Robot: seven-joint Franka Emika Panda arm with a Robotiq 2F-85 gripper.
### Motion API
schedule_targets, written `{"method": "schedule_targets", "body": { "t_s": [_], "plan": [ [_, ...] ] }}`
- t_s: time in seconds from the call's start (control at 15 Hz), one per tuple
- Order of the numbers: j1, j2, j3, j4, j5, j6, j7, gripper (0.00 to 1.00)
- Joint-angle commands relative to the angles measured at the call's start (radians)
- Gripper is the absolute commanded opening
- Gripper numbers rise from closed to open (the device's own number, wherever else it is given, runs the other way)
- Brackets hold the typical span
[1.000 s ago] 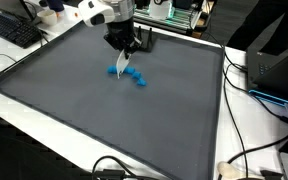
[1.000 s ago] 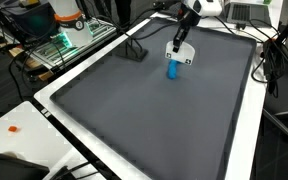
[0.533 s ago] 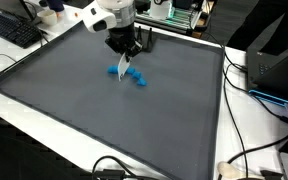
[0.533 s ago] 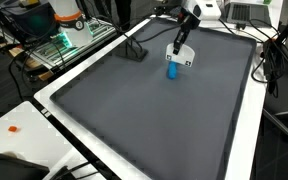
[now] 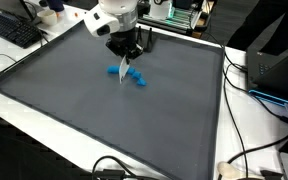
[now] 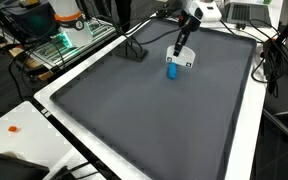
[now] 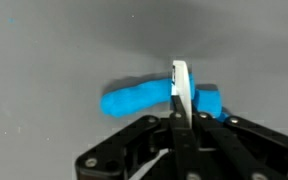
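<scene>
Blue lump [image 7: 134,100]: lies on grey mat [image 7: 64,40], just beyond the jaw tips.
White strip [image 7: 180,85]: sticks out past the jaws, crossing the lump.
Gripper [image 7: 179,118]: jaws closed, pinching the strip.

No lettering, number or brand can be read from here except a "2" on the white unit with the orange band. The black computer keyboard [image 5: 12,30] at the table's far corner shows keys too small to make out. Close up in the wrist view, the blue modelling dough [image 7: 136,101] shows plain, unmarked faces, and the thin white strip [image 7: 178,84] has black marks on its side.
</scene>
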Motion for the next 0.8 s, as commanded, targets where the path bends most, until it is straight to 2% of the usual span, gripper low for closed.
{"method": "schedule_targets", "body": {
  "t_s": [0.0,0.73],
  "plan": [
    [0.008,0.024,-0.002,0.0,-0.035,0.018,-0.019,0.01],
    [0.001,0.02,-0.004,-0.051,-0.02,0.046,-0.013,0.01]
  ]
}}
